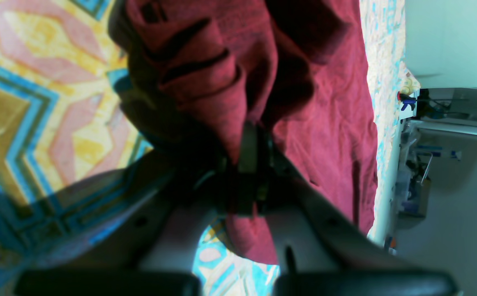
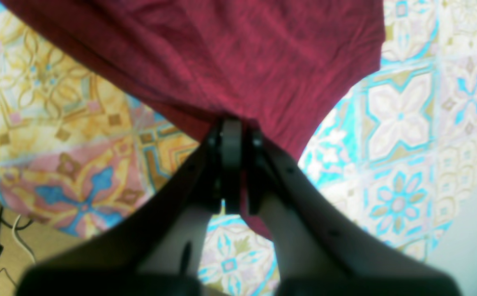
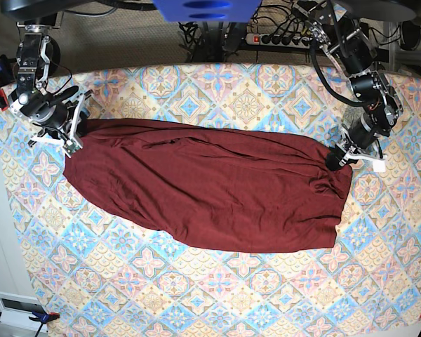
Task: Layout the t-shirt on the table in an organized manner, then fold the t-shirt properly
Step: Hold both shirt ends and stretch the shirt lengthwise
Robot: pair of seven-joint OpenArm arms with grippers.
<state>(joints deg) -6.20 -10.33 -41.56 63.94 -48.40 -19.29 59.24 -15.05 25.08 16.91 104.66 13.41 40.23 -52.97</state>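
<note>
No readable text, label, brand, number or sign appears in any of the three views. The t-shirt (image 3: 210, 189) is plain, without print or a visible tag, and the cloth on the counter (image 3: 196, 295) carries only ornamental tile patterns, no lettering. The items beyond the counter's edge in the left wrist view are too blurred to show any writing.

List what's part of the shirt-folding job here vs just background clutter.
Job:
- maroon t-shirt
- tile-patterned table
- left gripper, shut on the shirt
- right gripper, shut on the shirt

Lying about:
- power strip behind the table
- cables behind the table
</note>
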